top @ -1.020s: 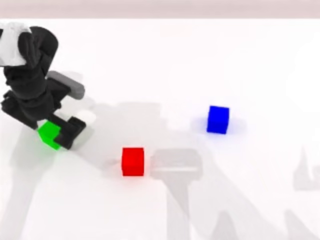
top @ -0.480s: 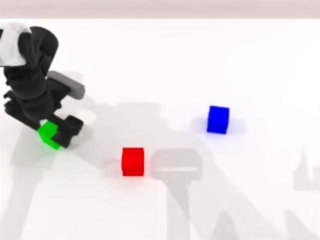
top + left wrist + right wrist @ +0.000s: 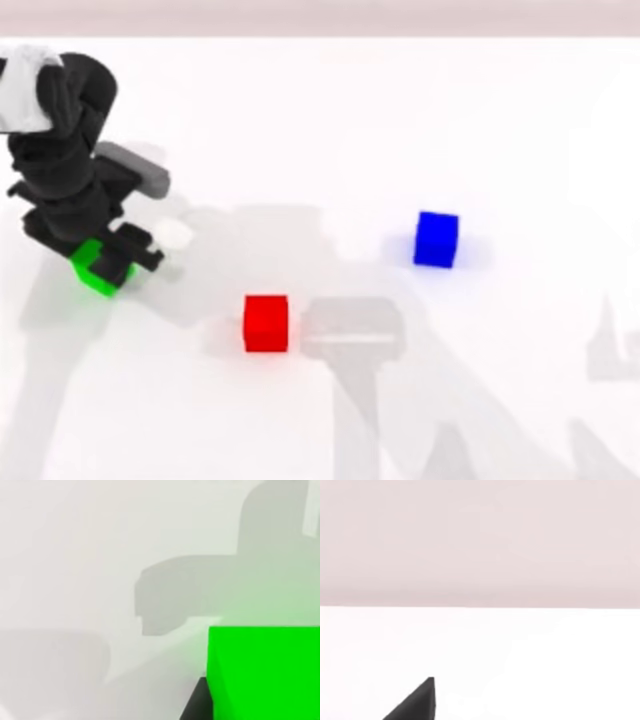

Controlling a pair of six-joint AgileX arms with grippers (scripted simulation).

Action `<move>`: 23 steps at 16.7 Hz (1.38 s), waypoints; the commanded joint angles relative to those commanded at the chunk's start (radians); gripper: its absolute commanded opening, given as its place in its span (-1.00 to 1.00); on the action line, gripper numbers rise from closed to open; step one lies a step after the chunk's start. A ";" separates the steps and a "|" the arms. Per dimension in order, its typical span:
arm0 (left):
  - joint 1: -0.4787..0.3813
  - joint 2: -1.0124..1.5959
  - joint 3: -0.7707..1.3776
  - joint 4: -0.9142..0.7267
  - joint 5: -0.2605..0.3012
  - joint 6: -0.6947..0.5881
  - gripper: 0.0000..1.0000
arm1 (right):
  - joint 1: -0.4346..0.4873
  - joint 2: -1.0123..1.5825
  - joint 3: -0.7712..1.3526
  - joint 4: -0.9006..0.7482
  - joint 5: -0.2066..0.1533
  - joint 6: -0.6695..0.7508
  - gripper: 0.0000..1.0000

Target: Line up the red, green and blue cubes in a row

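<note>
At the table's left side, the left gripper is clamped on the green cube — turned diagonal, no long axis. The red cube sits off to its right, the blue cube farther right.

No writing, label or number can be read anywhere.

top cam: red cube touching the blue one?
No. The red cube sits apart from the blue cube, with bare table between them.

A bright white table (crossed by soft grey shadows) meets a pale pinkish wall behind.
</note>
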 joint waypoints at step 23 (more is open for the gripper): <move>0.004 -0.101 0.162 -0.255 0.004 -0.017 -1.00 | 0.000 0.000 0.000 0.000 0.000 0.000 1.00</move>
